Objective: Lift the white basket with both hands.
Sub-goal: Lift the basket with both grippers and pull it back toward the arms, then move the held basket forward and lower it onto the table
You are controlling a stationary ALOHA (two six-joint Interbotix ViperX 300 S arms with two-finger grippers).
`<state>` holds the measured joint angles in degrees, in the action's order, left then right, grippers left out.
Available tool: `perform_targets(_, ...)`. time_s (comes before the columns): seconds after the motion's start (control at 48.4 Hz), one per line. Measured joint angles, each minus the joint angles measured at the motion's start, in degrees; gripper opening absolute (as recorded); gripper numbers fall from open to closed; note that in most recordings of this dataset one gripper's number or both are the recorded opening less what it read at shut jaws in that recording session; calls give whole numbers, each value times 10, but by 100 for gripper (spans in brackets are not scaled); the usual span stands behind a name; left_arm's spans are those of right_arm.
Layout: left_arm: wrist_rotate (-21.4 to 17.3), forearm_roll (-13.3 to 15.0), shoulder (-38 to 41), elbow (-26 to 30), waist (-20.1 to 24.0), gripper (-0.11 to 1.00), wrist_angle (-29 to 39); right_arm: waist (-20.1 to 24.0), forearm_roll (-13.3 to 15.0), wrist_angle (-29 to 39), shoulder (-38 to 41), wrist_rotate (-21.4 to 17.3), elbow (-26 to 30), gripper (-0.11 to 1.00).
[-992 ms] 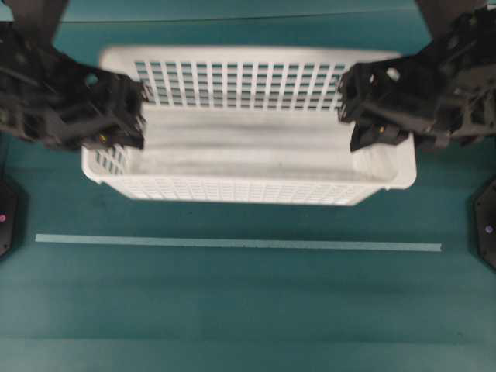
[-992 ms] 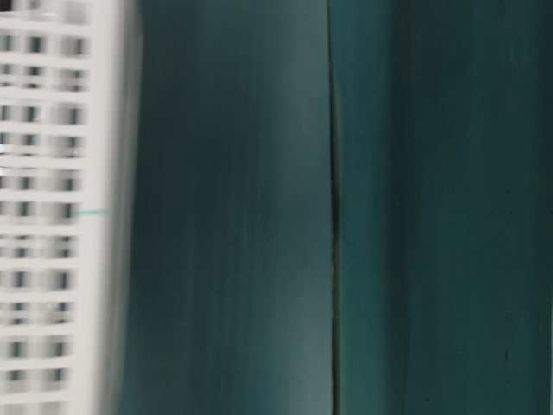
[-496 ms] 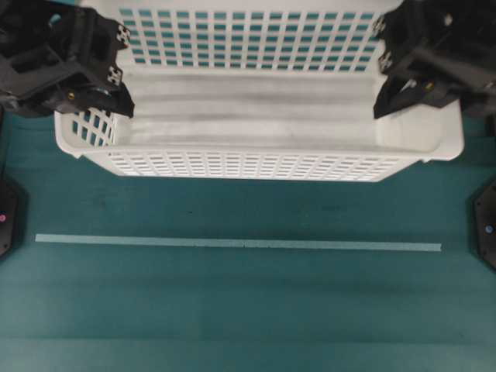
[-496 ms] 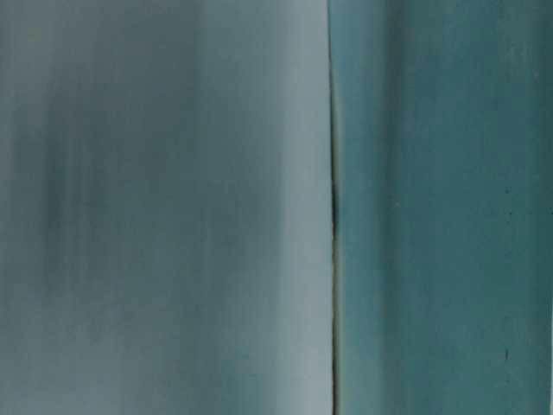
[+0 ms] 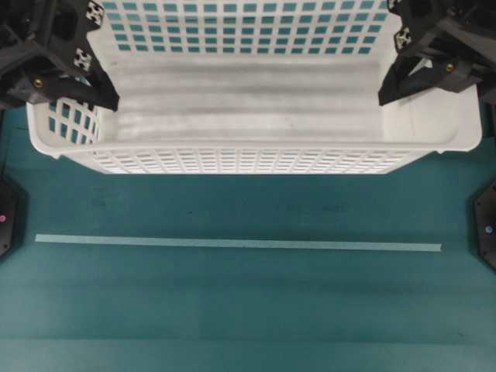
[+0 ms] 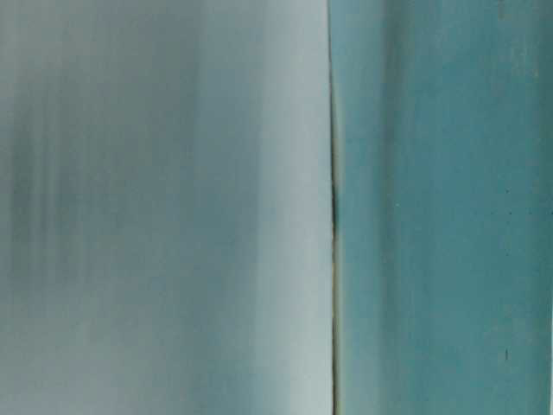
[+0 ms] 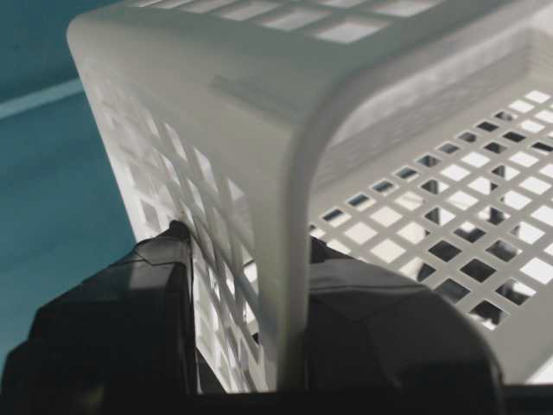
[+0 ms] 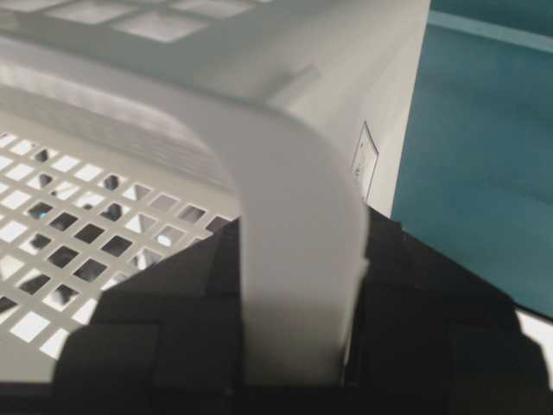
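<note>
Two grippers hold the white basket (image 5: pixel 248 101), one at each short end, and it fills the upper part of the overhead view with its far wall cut off by the top edge. Its solid floor faces the camera, the near perforated wall runs along its lower side, and the teal table (image 5: pixel 248 310) shows through the holes of the far wall. In the table-level view only a pale blurred surface fills the left side; whether that is the basket cannot be told.

At the left end, the left gripper (image 5: pixel 66 66) is clamped on the rolled rim. The left wrist view shows the end wall (image 7: pixel 259 216) passing between its two dark fingers (image 7: pixel 130 328), one outside the wall and one inside.

At the right end, the right gripper (image 5: pixel 422 62) grips the rim in the same way. The right wrist view shows the white rim (image 8: pixel 294 259) pinched between its black fingers (image 8: pixel 432 320), with a small label on the outer wall just above.

Below the basket, well apart from it, a thin pale strip of tape (image 5: pixel 236 243) runs across the table. Dark arm bases (image 5: pixel 487 231) sit at the left and right edges.
</note>
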<state>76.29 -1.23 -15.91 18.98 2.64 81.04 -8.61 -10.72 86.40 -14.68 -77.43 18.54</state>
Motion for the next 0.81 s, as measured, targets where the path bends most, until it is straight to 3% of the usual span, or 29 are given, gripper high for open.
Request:
perform_targets(0.661,-18,1,4,-2,10,15,-1,0,0,20,3,0,3,20)
perform_targets(0.806,-35,2,4,-40,11,14,-5,1,0,22,3,0,-20,20)
